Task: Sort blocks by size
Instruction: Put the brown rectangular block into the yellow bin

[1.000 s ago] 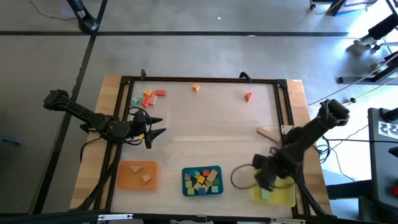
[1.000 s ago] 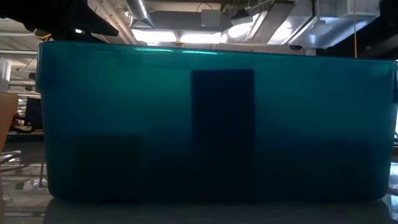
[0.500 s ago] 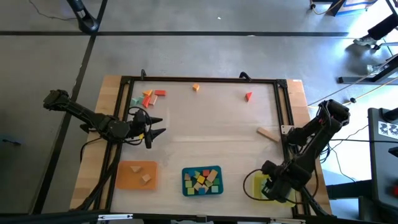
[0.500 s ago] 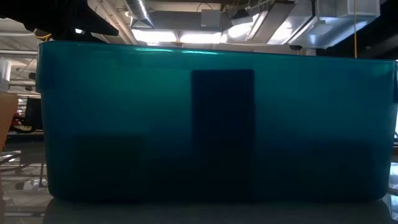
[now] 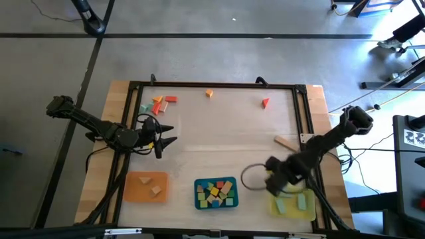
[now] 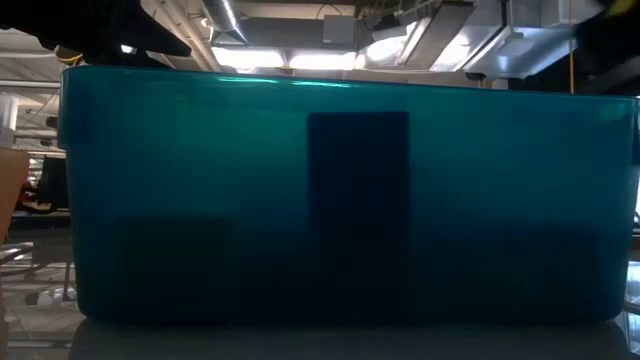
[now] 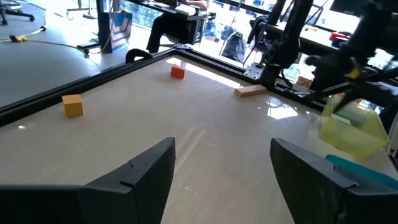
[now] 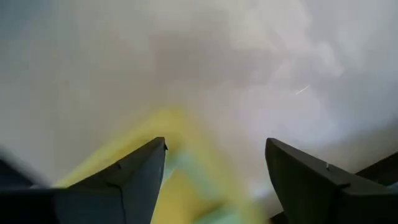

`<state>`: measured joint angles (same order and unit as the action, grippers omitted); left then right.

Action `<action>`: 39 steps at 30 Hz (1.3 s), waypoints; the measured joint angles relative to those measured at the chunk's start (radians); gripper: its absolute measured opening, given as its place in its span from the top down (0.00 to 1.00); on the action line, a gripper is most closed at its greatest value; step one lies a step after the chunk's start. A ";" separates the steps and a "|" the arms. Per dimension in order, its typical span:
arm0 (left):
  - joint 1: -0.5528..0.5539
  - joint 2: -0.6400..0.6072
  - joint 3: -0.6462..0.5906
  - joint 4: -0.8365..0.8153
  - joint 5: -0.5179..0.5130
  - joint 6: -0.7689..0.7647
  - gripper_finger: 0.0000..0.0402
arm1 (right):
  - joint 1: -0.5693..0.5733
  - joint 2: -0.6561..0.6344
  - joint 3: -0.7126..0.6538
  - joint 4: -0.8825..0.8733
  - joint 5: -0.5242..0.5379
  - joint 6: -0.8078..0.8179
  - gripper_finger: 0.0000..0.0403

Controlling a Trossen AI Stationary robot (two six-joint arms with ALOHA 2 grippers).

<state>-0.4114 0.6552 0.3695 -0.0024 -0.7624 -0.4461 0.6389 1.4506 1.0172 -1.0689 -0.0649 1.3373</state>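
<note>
- Orange tray (image 5: 136, 192), near-left part of the desk (image 5: 219, 143): holds two tan blocks (image 5: 151, 184), one near its middle, one toward its near right corner.
- Teal tray (image 5: 197, 200), near edge at the centre: filled with a heap of mixed blocks (image 5: 216, 192) in yellow, red, green and orange, lying at all angles. In the low view its wall (image 6: 200, 200) fills the picture; contents not visible there.
- Yellow tray (image 5: 307, 211), near-right corner: holds three mint-green blocks (image 5: 291, 202), one of them an oblong pointing toward the far edge.
- Loose blocks, far-left corner: a cluster of orange, red and mint pieces (image 5: 158, 103), lying close together.
- Far edge, centre: a single orange cube (image 5: 209, 93).
- Far edge, right of centre: a single red block (image 5: 265, 102).
- Right side, near the frame: a tan oblong block (image 5: 287, 143), flat on the desk, its long axis running diagonally from far-left to near-right.
- Left tool (image 5: 167, 135): over the left side of the desk, fingers spread wide, holding nothing.
- Right tool (image 5: 271, 182): just beside the far-left corner of the yellow tray, fingers spread apart, nothing between them.
</note>
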 joint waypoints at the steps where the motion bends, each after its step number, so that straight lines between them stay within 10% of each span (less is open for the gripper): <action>1: 0.000 0.000 0.000 0.000 0.000 0.000 0.38 | -0.032 0.000 0.000 -0.028 0.024 -0.046 0.33; 19: 0.000 0.000 0.000 -0.001 0.000 0.000 0.38 | -0.525 0.000 -0.001 -0.217 0.187 -0.605 0.41; 39: 0.000 0.000 0.000 -0.008 0.000 0.008 0.38 | -0.906 -0.001 -0.277 -0.039 0.099 -0.926 0.41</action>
<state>-0.4114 0.6552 0.3695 -0.0105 -0.7624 -0.4381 -0.2670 1.4498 0.7398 -1.1082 0.0341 0.4117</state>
